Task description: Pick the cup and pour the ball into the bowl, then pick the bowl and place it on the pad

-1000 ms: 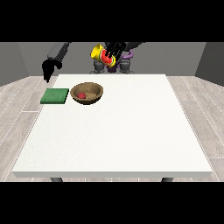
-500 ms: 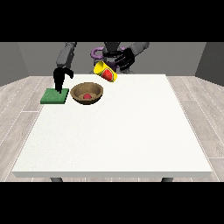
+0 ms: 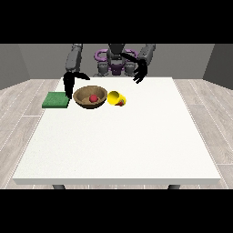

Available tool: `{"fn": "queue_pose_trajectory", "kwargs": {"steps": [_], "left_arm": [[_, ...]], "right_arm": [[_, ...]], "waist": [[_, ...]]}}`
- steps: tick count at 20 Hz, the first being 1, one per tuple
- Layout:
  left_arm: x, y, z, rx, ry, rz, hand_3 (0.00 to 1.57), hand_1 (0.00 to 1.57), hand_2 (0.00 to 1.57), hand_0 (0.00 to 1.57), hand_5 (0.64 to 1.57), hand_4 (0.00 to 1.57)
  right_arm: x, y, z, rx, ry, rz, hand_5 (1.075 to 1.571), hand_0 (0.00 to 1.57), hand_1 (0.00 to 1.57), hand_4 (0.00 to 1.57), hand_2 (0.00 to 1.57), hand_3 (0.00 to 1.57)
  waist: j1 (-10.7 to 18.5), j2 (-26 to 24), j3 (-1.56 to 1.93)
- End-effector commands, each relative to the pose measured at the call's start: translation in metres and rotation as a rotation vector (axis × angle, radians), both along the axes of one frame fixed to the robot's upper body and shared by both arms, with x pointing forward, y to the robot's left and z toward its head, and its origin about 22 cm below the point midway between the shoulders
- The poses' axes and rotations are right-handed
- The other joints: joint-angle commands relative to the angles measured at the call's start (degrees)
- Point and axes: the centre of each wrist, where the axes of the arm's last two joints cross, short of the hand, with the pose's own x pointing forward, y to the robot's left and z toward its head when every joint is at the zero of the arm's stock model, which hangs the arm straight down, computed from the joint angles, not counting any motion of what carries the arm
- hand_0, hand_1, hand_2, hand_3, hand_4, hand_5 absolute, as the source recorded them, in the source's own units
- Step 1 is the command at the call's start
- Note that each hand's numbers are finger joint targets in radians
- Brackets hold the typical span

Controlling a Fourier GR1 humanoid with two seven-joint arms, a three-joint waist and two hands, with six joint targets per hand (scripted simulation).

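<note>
With the yellow cup [image 3: 116, 98] lying tipped beside the bowl [image 3: 90, 97] — ball [image 3: 93, 98] inside — the hand at the view's left [image 3: 69, 84], fingers pointing down and apart, hangs between bowl and green pad [image 3: 56, 100], nearer; the hand at the view's right [image 3: 140, 72] — open, farther back.

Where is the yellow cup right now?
The yellow cup lies tipped on the white table, just right of the wooden bowl in the front view.

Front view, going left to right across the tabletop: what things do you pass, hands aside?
Green pad → wooden bowl with the red ball inside → yellow cup lying on its side.
</note>
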Motion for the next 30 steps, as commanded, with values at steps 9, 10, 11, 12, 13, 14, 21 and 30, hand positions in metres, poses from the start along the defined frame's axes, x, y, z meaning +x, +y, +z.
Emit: {"fn": "queue_pose_trajectory", "kwargs": {"steps": [9, 10, 11, 12, 13, 14, 21, 30], "left_arm": [[-0.005, -0.003, 0.021, -0.027, -0.079, -0.115, 0.0, 0.0, 0.0, 0.0, 0.752, 0.0], [-0.006, 0.006, 0.022, -0.02, -0.103, -0.138, 0.0, 0.0, 0.0, 0.0, 0.752, 0.0], [0.002, 0.012, 0.035, -0.03, -0.155, -0.104, 0.0, 0.0, 0.0, 0.0, 0.752, 0.0], [-0.002, 0.019, 0.019, -0.032, -0.114, -0.129, 0.0, 0.0, 0.0, 0.0, 0.751, 0.0], [0.001, 0.021, 0.029, -0.039, -0.137, -0.107, 0.0, 0.0, 0.0, 0.0, 0.747, 0.0], [0.005, 0.021, 0.039, -0.029, -0.171, -0.116, 0.0, 0.0, 0.0, 0.0, 0.748, 0.0], [-0.007, 0.018, 0.016, -0.046, -0.067, -0.096, 0.0, 0.0, 0.0, 0.0, 0.747, 0.0], [-0.015, 0.085, -0.032, -0.045, 0.035, -0.002, 0.0, 0.0, 0.0, 0.0, 0.71, 0.0]], "right_arm": [[-0.021, -0.017, -0.04, 0.027, -0.033, -0.114, 1.571, 0.0, 0.0, 0.0, 0.0, 0.0], [-0.014, -0.024, -0.03, 0.05, -0.042, -0.131, 1.571, 0.0, 0.0, 0.0, 0.0, 0.0], [-0.023, -0.038, -0.037, 0.047, -0.081, -0.133, 1.571, 0.0, 0.0, 0.0, 0.0, 0.0], [-0.017, -0.008, -0.04, 0.037, -0.028, -0.102, 1.569, 0.0, 0.0, 0.0, 0.0, 0.0], [-0.017, -0.017, -0.04, 0.056, -0.016, -0.135, 1.57, 0.0, 0.0, 0.0, 0.0, 0.0], [-0.021, -0.015, -0.047, 0.105, 0.003, -0.152, 1.57, 0.0, 0.0, 0.0, 0.0, 0.0], [-0.047, -0.028, -0.071, 0.081, 0.232, -0.254, 1.548, 1.57, 1.57, 0.83, 1.57, 1.01], [-0.015, -0.037, -0.024, -0.003, 0.302, -0.246, 1.546, 1.57, 1.57, 0.9, 1.57, 0.77]], "waist": [[5.8, 4.4, 0.1], [7.7, 5.9, 0.1], [6.4, 8.0, 0.1], [6.5, 6.5, 0.08], [6.6, 6.8, 0.08], [6.9, 9.1, 0.1], [6.4, 3.6, 0.03], [1.5, -3.1, 0.03]]}}
